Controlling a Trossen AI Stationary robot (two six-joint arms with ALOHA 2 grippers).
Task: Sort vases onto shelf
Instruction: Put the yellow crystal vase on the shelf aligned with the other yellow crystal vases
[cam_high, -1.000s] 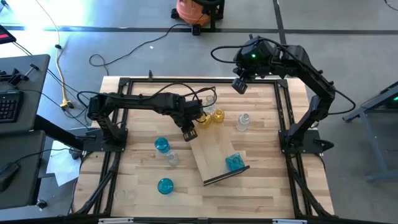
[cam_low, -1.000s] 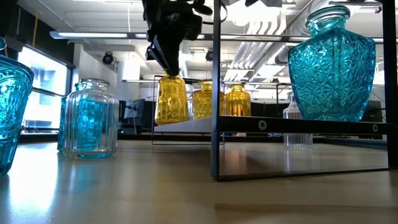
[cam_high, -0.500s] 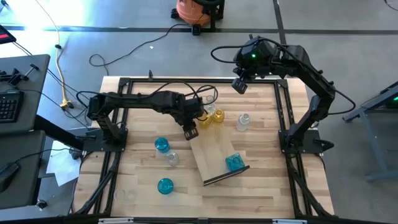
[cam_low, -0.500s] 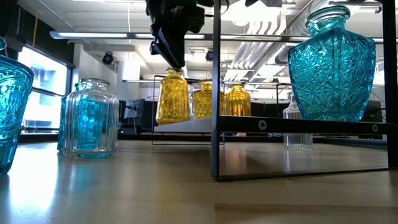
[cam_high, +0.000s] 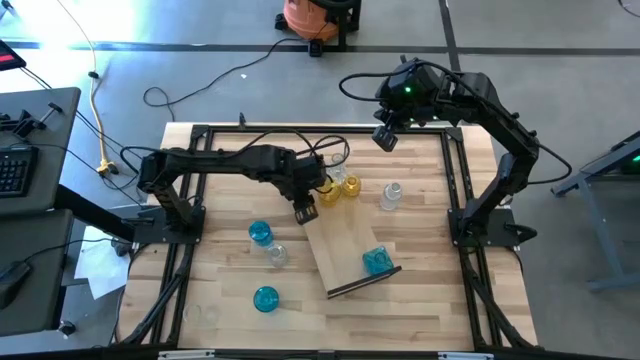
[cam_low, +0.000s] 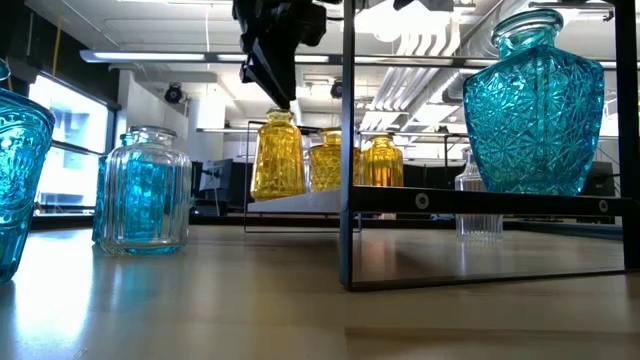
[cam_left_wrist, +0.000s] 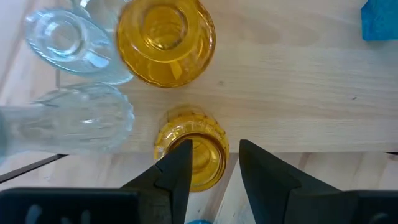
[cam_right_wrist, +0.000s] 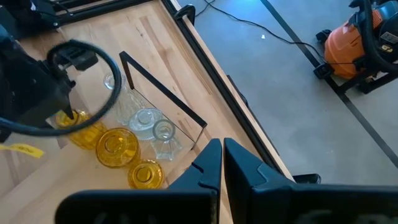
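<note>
Left end effector (cam_left_wrist: 208, 165) hangs just above an amber vase (cam_left_wrist: 191, 149) on the shelf (cam_left_wrist: 292, 81), its fingers (cam_left_wrist: 177, 171) parted a little to either side of the vase's neck and not pressing it; in the low view the fingertips sit right at the vase's mouth (cam_low: 278, 118). Beyond this end effector stands a second amber vase (cam_left_wrist: 165, 40), and beside that three clear vases (cam_left_wrist: 65, 37), close together with little room between them. A blue vase (cam_high: 376, 261) stands at the shelf's other end, near the dark frame rim, with bare plank between it and the end effector. More blue vases (cam_high: 260, 233) stand on the table (cam_high: 230, 310), off the shelf. Right end effector (cam_high: 385, 138) waits with fingers together, raised over the table's far edge, well apart from the vases.
</note>
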